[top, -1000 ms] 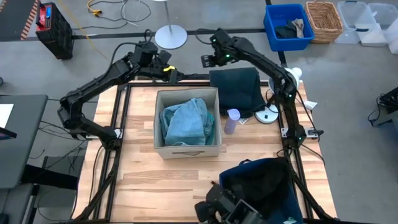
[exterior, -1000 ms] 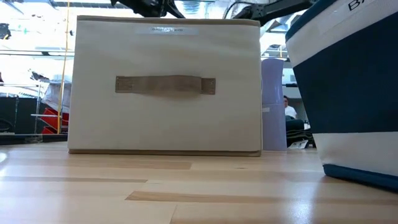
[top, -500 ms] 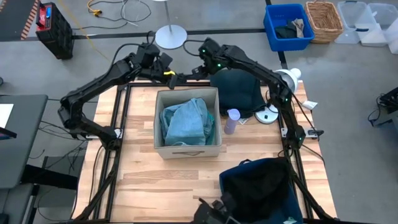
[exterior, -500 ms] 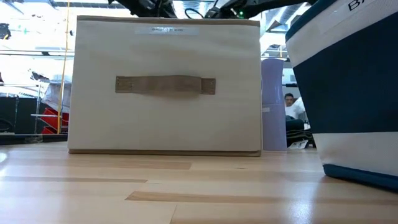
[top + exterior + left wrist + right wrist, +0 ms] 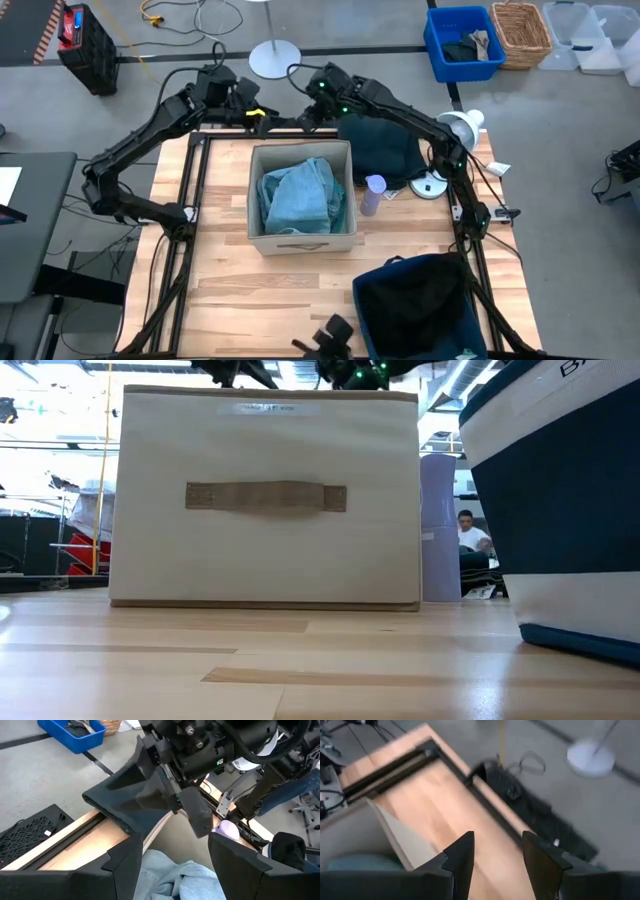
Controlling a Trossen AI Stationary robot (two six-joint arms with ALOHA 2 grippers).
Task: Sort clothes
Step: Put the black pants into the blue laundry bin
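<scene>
Right gripper [image 5: 312, 112]: spread, empty, moved up and toward left gripper.
Left gripper [image 5: 240, 100]: spread, empty, pulled back.
Blue clothes [image 5: 298, 195]: inside beige box [image 5: 262, 240].
Meaning: green one probably next.

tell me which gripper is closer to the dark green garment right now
Right. The right gripper hovers just off the dark green garment's far-left corner; the left gripper is farther off, beyond the beige box.

My right gripper [image 5: 496, 857], fingers parted and empty, hangs over the wooden table [image 5: 440, 805]. Beige box [image 5: 390, 832] at eight o'clock, turquoise garment [image 5: 357, 862] inside; white round base [image 5: 590, 756] at two o'clock.
</scene>
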